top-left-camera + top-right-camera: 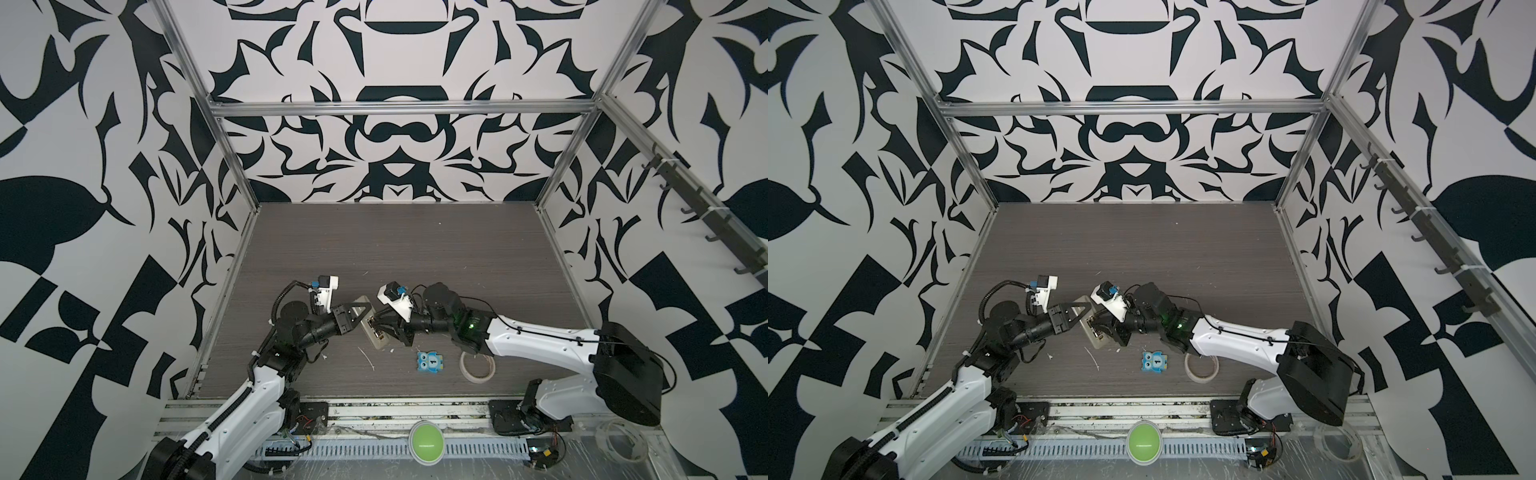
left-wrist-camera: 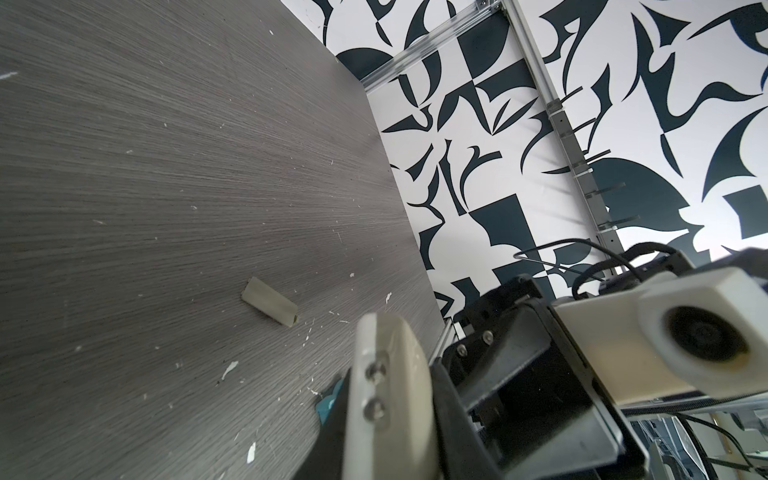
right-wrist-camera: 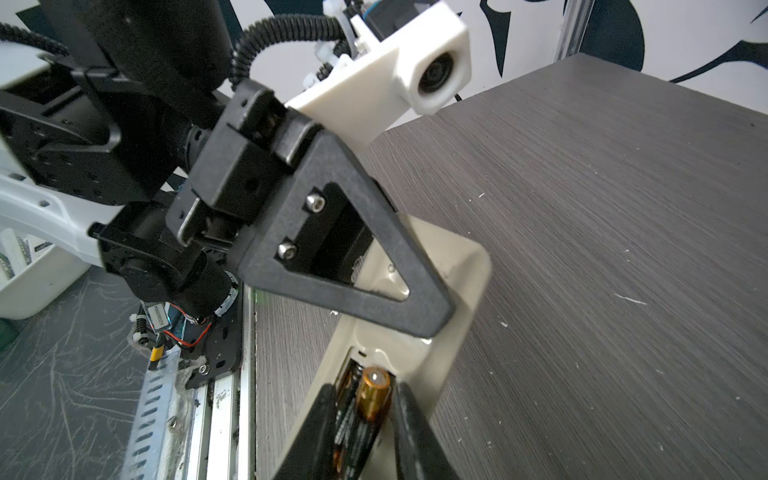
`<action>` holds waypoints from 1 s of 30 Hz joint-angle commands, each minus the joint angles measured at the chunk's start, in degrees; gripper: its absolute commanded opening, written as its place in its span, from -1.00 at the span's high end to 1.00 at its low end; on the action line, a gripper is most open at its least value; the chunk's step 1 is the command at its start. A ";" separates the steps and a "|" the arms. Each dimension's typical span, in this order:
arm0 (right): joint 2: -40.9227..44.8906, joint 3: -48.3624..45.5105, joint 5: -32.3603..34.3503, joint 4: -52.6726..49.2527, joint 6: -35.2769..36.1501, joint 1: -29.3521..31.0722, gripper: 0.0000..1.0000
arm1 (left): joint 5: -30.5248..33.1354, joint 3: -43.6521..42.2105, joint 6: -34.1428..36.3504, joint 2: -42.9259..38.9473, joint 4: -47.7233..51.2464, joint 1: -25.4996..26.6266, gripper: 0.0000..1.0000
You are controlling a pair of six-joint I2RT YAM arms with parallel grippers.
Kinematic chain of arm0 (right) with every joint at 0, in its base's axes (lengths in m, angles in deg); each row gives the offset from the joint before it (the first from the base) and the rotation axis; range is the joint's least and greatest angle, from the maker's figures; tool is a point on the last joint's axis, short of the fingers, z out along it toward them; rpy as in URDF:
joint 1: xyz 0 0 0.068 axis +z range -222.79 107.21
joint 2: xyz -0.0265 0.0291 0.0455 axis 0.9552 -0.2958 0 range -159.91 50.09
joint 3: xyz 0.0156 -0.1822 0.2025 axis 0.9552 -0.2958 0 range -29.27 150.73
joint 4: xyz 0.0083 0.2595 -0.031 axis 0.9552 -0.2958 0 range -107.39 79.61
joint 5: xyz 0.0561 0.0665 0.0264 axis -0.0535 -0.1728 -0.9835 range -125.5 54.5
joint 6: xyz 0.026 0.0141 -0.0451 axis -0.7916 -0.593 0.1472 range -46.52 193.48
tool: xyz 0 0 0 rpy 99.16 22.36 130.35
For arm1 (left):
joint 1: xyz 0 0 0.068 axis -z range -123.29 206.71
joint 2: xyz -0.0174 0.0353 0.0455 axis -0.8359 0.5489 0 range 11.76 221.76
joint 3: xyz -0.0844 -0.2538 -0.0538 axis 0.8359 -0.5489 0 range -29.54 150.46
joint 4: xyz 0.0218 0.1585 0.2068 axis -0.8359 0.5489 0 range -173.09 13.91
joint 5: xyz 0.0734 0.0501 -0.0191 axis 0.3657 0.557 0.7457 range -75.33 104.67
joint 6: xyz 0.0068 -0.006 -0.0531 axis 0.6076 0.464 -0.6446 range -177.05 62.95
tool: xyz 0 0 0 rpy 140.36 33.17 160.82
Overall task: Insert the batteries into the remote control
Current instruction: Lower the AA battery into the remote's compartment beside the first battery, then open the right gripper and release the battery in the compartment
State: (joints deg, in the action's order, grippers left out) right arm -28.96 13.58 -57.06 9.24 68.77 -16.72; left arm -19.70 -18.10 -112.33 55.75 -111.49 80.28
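Observation:
The remote control point(image 1: 371, 323) point(image 1: 1092, 325) is held off the table with its off-white back and open battery bay showing. My left gripper point(image 1: 365, 311) point(image 2: 390, 415) is shut on its far end, and one of its black triangular fingers point(image 3: 415, 307) lies across the remote's back point(image 3: 449, 332). Two batteries sit at the bay. One dark battery point(image 3: 345, 419) lies in it. The other battery point(image 3: 374, 395) rests beside it with its gold end raised. My right gripper point(image 3: 365, 388) point(image 1: 376, 327) stands slightly open, with one finger on each side of the pair.
A blue owl tile point(image 1: 432, 362) and a tape roll point(image 1: 478, 368) lie right of the remote. White scraps point(image 1: 365, 357) dot the wood table. A small off-white plastic piece point(image 2: 270, 307) lies flat on the table. A green button point(image 1: 426, 441) sits on the front rail.

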 commanded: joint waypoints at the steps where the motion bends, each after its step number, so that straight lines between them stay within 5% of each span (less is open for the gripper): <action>1: 1.94 1.69 0.86 -1.55 0.23 -0.09 0.36 | -2.26 -0.30 -0.39 -0.45 -3.63 -0.10 1.00; 6: 3.63 3.34 -0.96 -4.53 1.49 -0.09 0.13 | -3.23 -0.30 -0.61 -0.18 -3.83 -0.06 1.00; 13: 6.10 6.83 -0.94 -10.03 4.09 -0.09 0.06 | -5.24 -0.11 -0.52 0.40 -3.74 -0.03 1.00; 19: 8.21 12.47 0.13 -23.60 13.85 -0.09 0.02 | -7.25 0.46 -0.04 -0.01 -1.71 -0.08 1.00; 24: 7.59 17.95 -1.39 -36.83 23.94 -0.09 0.07 | -9.34 0.98 -0.42 1.04 -1.94 -0.02 1.00; 30: 7.88 19.70 -0.98 -40.92 28.35 -0.09 0.31 | -10.57 1.01 -1.44 2.15 -2.53 0.56 1.00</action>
State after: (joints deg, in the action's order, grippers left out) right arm -22.16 30.97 -57.59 -27.32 92.55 -16.72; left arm -28.23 -18.10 -112.99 57.87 -112.43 80.52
